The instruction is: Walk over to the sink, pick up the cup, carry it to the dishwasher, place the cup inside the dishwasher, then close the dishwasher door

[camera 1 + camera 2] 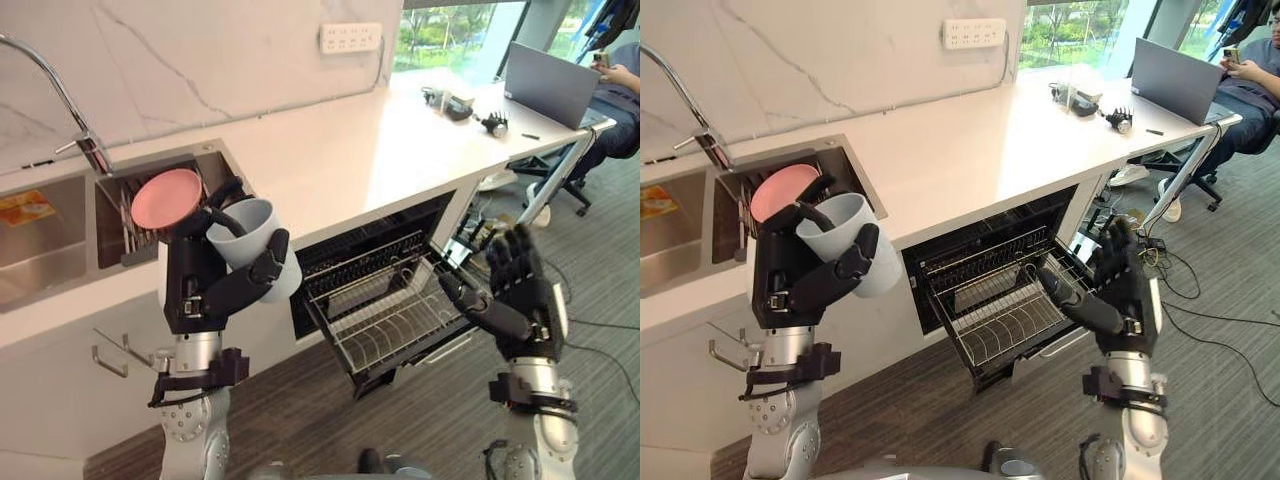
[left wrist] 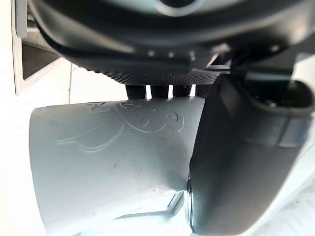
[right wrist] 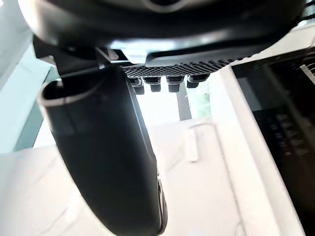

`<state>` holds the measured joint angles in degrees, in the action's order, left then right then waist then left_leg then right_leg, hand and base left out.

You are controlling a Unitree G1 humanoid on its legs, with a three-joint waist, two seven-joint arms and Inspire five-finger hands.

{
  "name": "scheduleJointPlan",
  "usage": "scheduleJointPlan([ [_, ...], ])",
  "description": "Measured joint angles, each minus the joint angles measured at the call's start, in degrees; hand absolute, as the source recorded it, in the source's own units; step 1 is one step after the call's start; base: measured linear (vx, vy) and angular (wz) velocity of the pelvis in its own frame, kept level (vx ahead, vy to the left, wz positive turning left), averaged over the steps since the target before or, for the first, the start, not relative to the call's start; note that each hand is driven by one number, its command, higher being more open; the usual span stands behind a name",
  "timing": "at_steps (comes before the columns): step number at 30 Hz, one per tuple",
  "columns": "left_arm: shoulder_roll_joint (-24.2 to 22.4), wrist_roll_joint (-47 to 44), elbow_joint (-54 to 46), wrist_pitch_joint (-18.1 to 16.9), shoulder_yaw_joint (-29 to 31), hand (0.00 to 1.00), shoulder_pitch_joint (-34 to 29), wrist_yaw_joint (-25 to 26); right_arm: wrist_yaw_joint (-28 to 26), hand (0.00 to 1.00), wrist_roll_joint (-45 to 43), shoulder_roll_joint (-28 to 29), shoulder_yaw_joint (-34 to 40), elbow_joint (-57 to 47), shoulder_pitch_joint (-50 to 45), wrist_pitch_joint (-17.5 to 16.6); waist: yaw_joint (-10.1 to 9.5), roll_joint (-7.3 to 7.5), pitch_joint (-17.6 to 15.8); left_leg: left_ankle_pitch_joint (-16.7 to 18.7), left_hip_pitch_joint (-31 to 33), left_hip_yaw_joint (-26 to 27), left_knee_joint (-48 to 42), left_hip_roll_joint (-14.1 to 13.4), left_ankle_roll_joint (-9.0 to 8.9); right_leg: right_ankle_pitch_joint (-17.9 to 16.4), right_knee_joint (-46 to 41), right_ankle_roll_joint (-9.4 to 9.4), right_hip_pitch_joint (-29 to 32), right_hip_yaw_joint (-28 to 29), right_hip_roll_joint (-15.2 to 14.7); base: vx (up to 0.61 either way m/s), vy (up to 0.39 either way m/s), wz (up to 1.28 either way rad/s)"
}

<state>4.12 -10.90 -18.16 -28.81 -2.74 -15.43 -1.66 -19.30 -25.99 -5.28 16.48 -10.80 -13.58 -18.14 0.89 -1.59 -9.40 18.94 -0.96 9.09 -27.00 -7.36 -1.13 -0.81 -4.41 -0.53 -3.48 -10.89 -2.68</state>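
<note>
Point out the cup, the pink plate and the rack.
cup (image 1: 250, 243), left eye view, side wall.
pink plate (image 1: 165, 197), left eye view, middle of its face.
rack (image 1: 395, 320), left eye view, wire floor.

Pink plate (image 1: 167, 197) leaned in dish rack (image 1: 125, 225), near base of curved tap (image 1: 60, 85). White socket strip (image 1: 350, 37) sat on marble wall (image 1: 200, 60) above worktop (image 1: 340, 150). Grey laptop (image 1: 552, 84) stood open at far end of worktop, person (image 1: 620, 100) seated behind it. Small dark items (image 1: 447, 103) lay near laptop.
</note>
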Motion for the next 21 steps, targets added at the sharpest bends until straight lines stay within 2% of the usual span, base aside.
scheduleJointPlan([
  [1, -0.1, 1.1, 0.0, -0.5, -0.1, 0.00, 0.0, 0.1, -1.2, 1.00, -1.0, -0.5, -0.3, -0.3, 1.1, -0.1, 0.04, -0.21, 0.1, -0.6, 0.5, -1.7, 5.1, 0.3, -0.59, 0.1, 0.0, 0.59, 0.3, 0.9, -0.2, 0.04, 0.148, -0.61],
  [2, -0.2, 2.1, 0.0, -0.9, -0.2, 0.00, -0.1, 0.2, -2.0, 1.00, -1.7, -0.9, -1.0, -0.6, 1.5, -0.1, 0.03, -0.71, 0.3, -5.1, 0.5, -1.8, 8.6, -0.1, -1.84, 0.0, 0.0, 1.51, 0.4, 1.8, -0.2, 0.06, 0.160, -0.63],
  [3, -0.2, 3.5, 0.1, -1.2, -0.4, 0.00, -0.3, 0.9, -3.0, 1.00, -2.1, -0.9, -2.0, -1.0, 1.5, -0.2, 0.08, -1.34, 0.9, -8.2, -1.2, -0.3, 10.9, 0.1, -1.65, 0.7, 0.5, 2.77, -0.2, 3.4, -0.5, 0.13, 0.182, -0.52],
  [4, -0.1, 4.3, 0.0, -1.7, -0.8, 0.00, -0.1, 1.7, -3.6, 1.00, -2.6, -0.7, -2.6, -1.6, 1.4, -0.1, 0.47, -1.15, 1.1, -8.8, -2.1, 0.4, 12.3, 1.0, -1.09, 1.4, 1.1, 3.60, -0.6, 3.9, -1.2, 0.17, 0.185, -0.39],
  [5, 0.4, 5.4, 0.0, -1.8, -1.3, 0.00, 1.5, 3.0, -4.4, 1.00, -4.3, -0.7, -2.8, -3.2, 1.7, 0.1, 1.12, -1.00, 1.1, -9.1, -2.1, 0.9, 13.1, 2.2, -0.73, 2.1, 2.4, 4.57, -0.6, 4.2, -2.2, 0.16, 0.189, -0.13],
  [9, 0.6, 6.0, 0.0, -1.7, -2.7, 0.00, 5.4, 4.3, -5.8, 1.00, -8.5, -0.4, -2.9, -6.3, 2.0, 0.6, 1.73, -0.86, 1.2, -9.5, -3.8, 0.9, 16.3, 4.1, 0.03, 2.8, 4.9, 5.67, -1.7, 4.1, -3.4, 0.06, 0.100, -0.02],
  [14, 0.8, 8.4, 0.0, -1.7, -4.6, 0.00, 6.4, 4.5, -7.4, 1.00, -11.1, 1.0, -4.8, -11.9, 2.3, 2.6, 1.92, -0.41, 1.5, -9.6, -4.0, 1.3, 17.7, 4.4, 0.27, 3.9, 7.2, 5.77, -2.1, 4.1, -3.4, 0.02, 0.009, -0.03],
  [21, 1.7, 15.8, 0.1, -1.7, -8.1, 0.00, 7.2, 5.5, -5.6, 1.00, -10.4, 1.1, -10.0, -12.7, 3.3, 8.1, 2.26, 0.49, 2.0, -9.6, -4.1, 2.4, 18.4, 4.5, 0.35, 5.4, 9.1, 5.89, -2.3, 4.6, -3.4, -0.02, -0.011, -0.07],
])
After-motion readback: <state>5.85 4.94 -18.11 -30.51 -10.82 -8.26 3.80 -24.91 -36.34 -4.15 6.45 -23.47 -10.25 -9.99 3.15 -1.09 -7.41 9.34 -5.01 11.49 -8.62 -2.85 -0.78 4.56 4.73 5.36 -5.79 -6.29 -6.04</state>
